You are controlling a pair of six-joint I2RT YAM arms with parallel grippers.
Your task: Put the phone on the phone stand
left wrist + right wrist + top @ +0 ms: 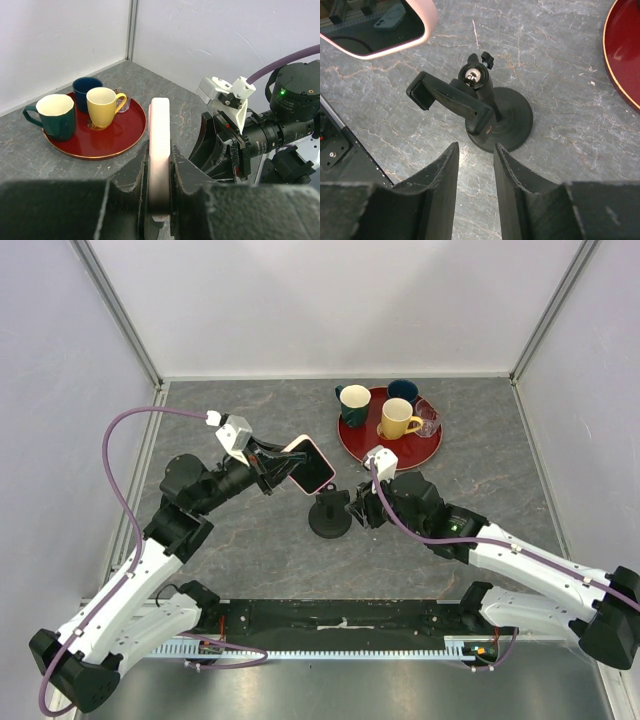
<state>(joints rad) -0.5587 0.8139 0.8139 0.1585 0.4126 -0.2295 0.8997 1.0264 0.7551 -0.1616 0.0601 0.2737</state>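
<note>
My left gripper (pixel 278 466) is shut on the phone (pixel 311 465), a slim black-screened phone with a pale pink edge, held in the air just up and left of the phone stand (pixel 330 514). In the left wrist view the phone's pink edge (pixel 160 145) stands clamped between my fingers. The stand is black, with a round disc base (pixel 507 120) and a clamp arm (pixel 451 97). My right gripper (pixel 475 148) is open and empty, held above the table near the stand, not touching it. The phone's corner (pixel 375 25) shows at the top left of the right wrist view.
A round red tray (pixel 391 443) at the back right holds a dark green mug (pixel 353 403), a yellow mug (pixel 398 419), a dark blue mug (pixel 403 390) and a small clear glass (pixel 429 421). White walls enclose the grey table (pixel 250 550).
</note>
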